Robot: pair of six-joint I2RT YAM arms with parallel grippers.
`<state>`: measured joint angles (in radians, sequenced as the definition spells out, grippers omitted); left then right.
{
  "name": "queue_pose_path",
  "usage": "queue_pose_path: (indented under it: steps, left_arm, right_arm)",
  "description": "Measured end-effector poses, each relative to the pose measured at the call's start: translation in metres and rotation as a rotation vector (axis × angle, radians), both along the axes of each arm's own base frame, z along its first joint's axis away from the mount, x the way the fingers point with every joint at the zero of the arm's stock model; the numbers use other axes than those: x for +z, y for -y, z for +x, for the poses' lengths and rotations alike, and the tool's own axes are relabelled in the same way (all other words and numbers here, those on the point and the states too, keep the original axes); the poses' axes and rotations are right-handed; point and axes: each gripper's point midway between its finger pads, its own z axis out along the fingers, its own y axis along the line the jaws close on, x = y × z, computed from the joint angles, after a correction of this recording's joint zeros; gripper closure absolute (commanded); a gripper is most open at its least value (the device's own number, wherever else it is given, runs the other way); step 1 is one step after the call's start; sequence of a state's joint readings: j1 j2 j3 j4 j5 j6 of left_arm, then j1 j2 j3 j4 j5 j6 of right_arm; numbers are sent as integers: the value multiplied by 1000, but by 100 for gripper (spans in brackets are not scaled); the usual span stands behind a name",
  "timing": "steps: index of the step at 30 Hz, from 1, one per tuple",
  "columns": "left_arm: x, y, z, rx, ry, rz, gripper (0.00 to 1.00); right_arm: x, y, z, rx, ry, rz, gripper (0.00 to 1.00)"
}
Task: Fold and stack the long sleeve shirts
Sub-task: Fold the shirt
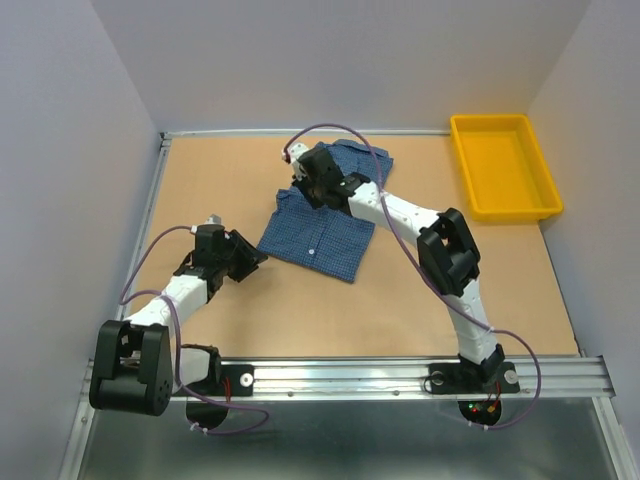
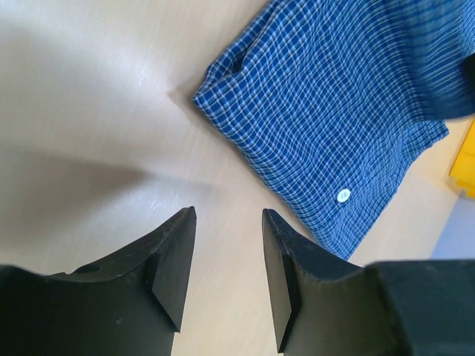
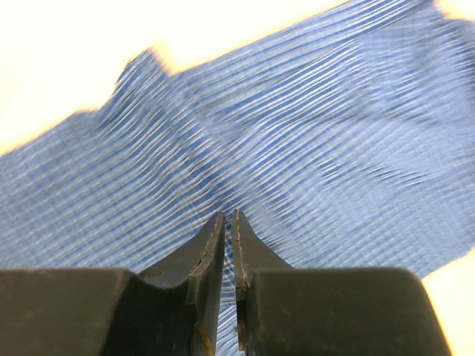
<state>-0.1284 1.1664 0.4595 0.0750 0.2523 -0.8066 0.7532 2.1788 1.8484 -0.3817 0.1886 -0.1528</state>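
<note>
The long sleeve shirt (image 1: 320, 235), fine blue check cloth with small white buttons, lies partly folded in the middle of the table, its far part bunched under the right arm. My right gripper (image 1: 305, 192) is moving above the shirt. In the right wrist view its jaws (image 3: 228, 216) are pressed almost together with the shirt (image 3: 297, 126) cloth pinched between them. My left gripper (image 1: 255, 262) sits low beside the shirt's near left corner. It stands open (image 2: 228, 215) over bare table, and the shirt (image 2: 334, 111) lies just ahead and to the right of it.
A yellow tray (image 1: 470, 170) stands at the table's far right corner; its edge (image 2: 464, 163) shows in the left wrist view. The tan table (image 1: 220, 190) is ringed by a metal rim and white walls. A metal rail (image 1: 350, 375) carries both arm bases.
</note>
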Motion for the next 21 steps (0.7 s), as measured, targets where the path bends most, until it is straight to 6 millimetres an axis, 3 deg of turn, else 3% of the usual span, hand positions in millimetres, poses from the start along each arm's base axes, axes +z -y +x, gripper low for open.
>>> queue_pose_path:
  steps: [5,7,10,14,17,21]
  left_arm:
    - [-2,5,-2,-17,-10,-1,45]
    - [2,5,1,-27,1,6,41]
    - [15,7,14,-53,43,23,40]
    - [34,13,44,-115,109,59,40]
    - [43,23,78,-178,146,72,41]
    - [38,40,115,-247,146,76,41]
  right_arm:
    - [22,29,48,-142,84,15,74]
    - [22,43,56,-188,82,17,66]
    - [20,61,64,-239,66,40,64]
    - [14,63,44,-229,-24,115,63]
    - [16,57,23,-210,-108,205,61]
    - [19,51,1,-190,-191,309,60]
